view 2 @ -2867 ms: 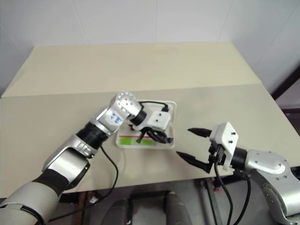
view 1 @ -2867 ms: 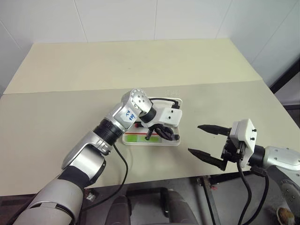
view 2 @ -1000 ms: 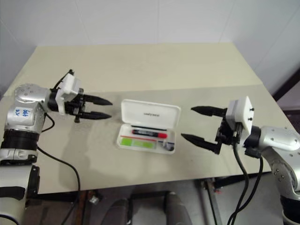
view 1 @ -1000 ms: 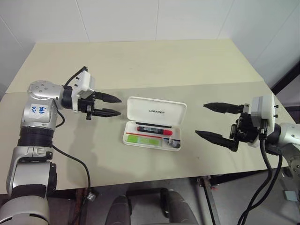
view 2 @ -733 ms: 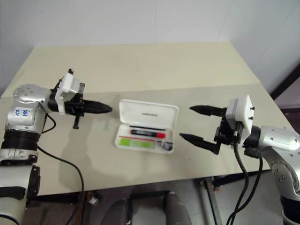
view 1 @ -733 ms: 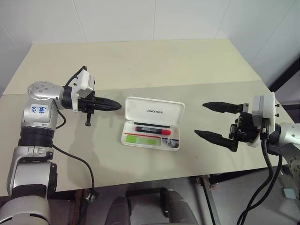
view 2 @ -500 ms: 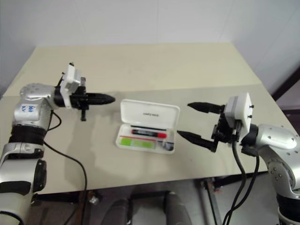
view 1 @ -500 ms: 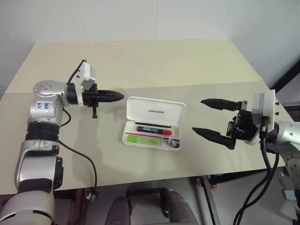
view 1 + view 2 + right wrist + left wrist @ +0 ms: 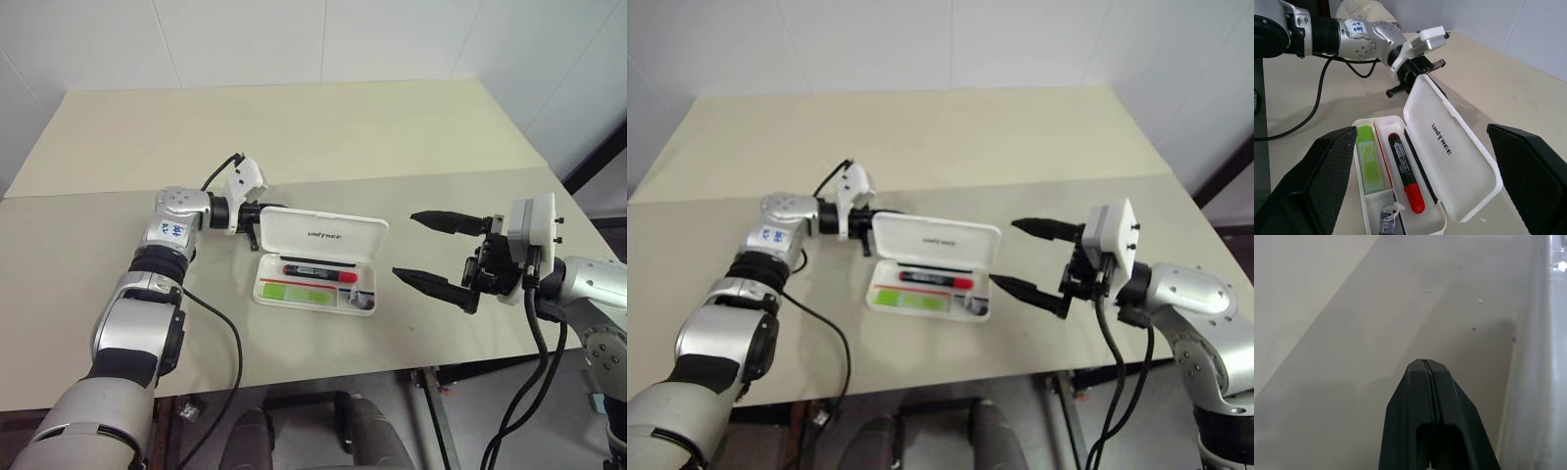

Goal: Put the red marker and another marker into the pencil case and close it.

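The pencil case (image 9: 318, 262) lay open near the middle of the worktop (image 9: 294, 137), its lid raised with the UNITREE lettering facing the camera. Inside it the red marker (image 9: 319, 271) lay along the tray just under the lid, and the green highlighter (image 9: 297, 290) lay beside it on the near side. A small dark-and-white item (image 9: 1388, 216) sat in the compartment at the tray's end. A second earlier the left gripper (image 9: 257, 212) had hovered well to the left of the case with its jaws clenched and nothing between them; since then it had moved in to the lid's left rear corner, its tips just behind the lid's edge. The right gripper (image 9: 426, 251) had hardly moved, hanging to the right of the case with its jaws spread wide and holding nothing.
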Controlling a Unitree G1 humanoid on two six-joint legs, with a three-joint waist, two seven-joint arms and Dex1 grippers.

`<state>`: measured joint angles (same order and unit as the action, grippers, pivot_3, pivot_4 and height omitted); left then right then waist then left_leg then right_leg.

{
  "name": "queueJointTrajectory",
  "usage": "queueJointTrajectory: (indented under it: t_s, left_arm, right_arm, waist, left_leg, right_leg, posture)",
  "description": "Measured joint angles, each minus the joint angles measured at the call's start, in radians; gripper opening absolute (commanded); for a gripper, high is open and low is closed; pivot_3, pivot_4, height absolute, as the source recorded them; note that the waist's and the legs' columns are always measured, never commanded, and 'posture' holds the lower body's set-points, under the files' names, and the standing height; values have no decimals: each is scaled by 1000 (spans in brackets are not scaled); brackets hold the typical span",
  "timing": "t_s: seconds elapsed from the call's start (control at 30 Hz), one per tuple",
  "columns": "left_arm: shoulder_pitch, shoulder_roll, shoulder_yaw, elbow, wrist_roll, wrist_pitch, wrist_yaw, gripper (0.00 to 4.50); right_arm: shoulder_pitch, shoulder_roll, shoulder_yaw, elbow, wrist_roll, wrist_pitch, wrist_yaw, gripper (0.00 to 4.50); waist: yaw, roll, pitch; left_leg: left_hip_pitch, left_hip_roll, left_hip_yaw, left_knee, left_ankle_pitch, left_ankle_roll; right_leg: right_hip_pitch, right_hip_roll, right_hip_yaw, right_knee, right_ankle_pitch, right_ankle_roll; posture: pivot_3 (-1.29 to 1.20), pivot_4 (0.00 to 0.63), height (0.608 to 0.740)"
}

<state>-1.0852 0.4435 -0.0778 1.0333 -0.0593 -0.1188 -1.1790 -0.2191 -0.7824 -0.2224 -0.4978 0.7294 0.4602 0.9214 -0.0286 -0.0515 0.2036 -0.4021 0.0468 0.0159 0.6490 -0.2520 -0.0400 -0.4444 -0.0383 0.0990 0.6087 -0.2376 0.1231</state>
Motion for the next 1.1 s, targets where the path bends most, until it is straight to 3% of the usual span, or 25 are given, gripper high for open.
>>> queueJointTrajectory:
  t_s: [0.33,0.63,0.87,1.1]
  left_arm:
    - [51,54,41,-92,-53,-45,-191,21]
    - [188,94,15,-331,-80,12,-320,21]
    - [321,99,-78,-509,-72,62,-320,21]
    - [358,113,-122,-614,-58,114,-289,21]
  right_arm:
    - [39,11,0,-16,1,-1,-29,4500]
    - [41,14,6,-17,-5,-3,-32,4500]
    - [46,22,20,-15,-21,-10,-32,4500]
    - [63,42,21,-16,-27,-14,-44,4500]
  waist:
    - [0,0,0]
    - [-1,0,0]
    - [-2,0,0]
    - [-2,2,-1]
  left_leg:
    - [0,0,0,0,0,0]
    - [0,0,0,0,0,0]
    - [0,0,0,2,0,0]
    - [3,0,0,2,0,0]
  right_leg:
    - [0,0,0,-1,0,0]
    - [0,0,0,0,0,0]
    - [0,0,0,1,-4,-7]
    - [3,0,1,1,-5,-10]
  posture:
    - [0,150,740]
    - [0,150,740]
    - [0,150,740]
    - [0,150,740]
